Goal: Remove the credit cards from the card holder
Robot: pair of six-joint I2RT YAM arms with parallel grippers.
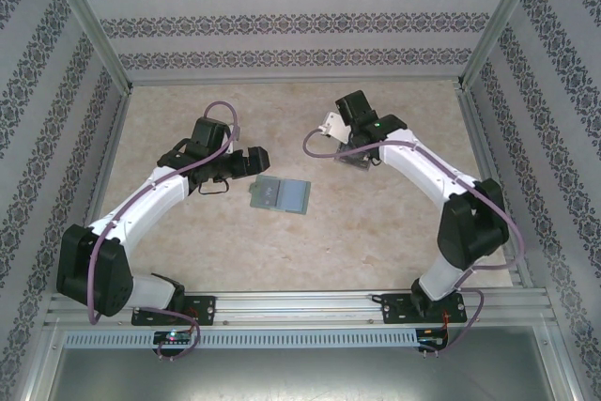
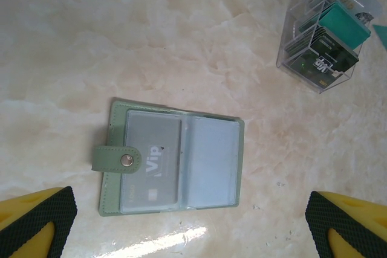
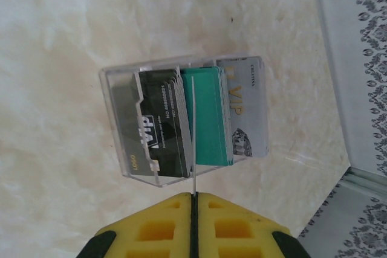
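Grey-green bifold card holder (image 2: 175, 158) lies open beneath wide, empty left gripper (image 2: 192, 222), ready for picking; right gripper (image 3: 193, 200) pinches thin pale-edged credit card (image 3: 193, 149) edge-on ahead, apparently to slot into clear plastic box (image 3: 121, 125)

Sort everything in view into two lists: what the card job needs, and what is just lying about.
Job:
- green bifold holder, lying open
- Vip card in one of its sleeves
- thin card, pinched in the shut right tool
- open left tool, over the bifold

Lying about:
- clear card box, already stocked, perhaps the drop-off
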